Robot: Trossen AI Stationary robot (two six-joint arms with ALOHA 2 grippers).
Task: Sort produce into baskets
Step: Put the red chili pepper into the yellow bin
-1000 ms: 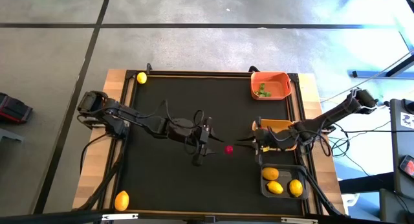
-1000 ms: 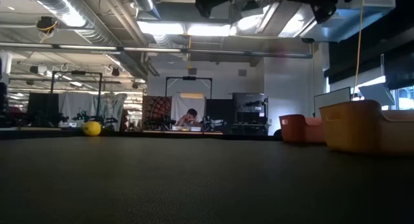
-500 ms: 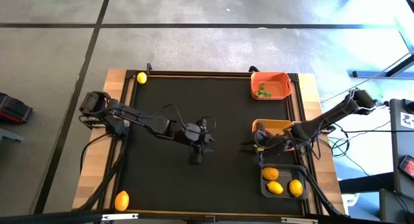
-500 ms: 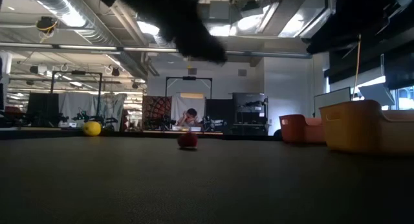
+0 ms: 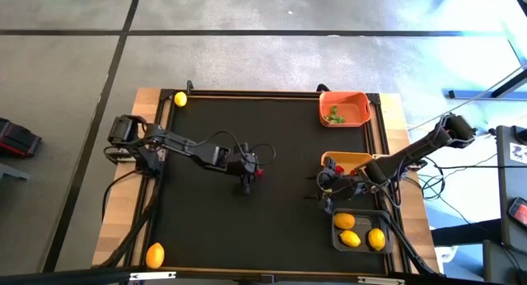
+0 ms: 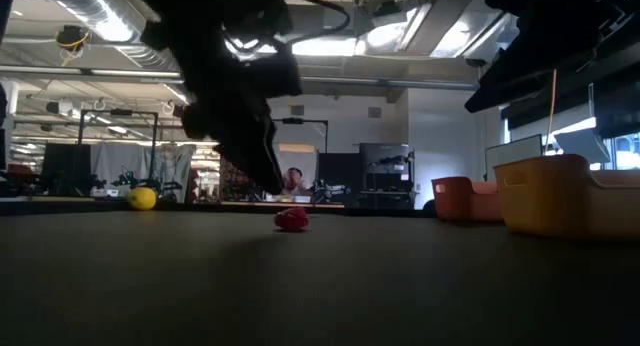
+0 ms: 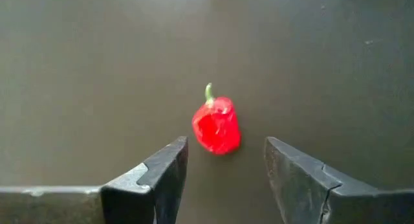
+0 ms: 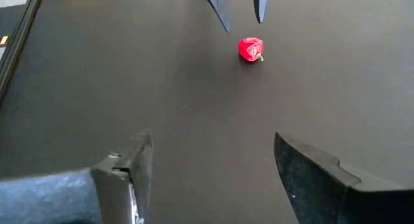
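On the worktop's middle: a red pepper lies loose on the dark mat, stem up in the left wrist view.
Change: a second ago the pepper was in the air between the two pincers; now it rests farther left, beside the left arm.
Left pincer: spread, now hovering over the pepper, fingers either side and not touching it.
Right pincer: spread and empty, drawn back beside the yellow-tan basket.
Other baskets: orange basket with green pieces; dark basket with three lemons.
Meaning: the pepper appears passed across; the left arm is likely next to grasp it.
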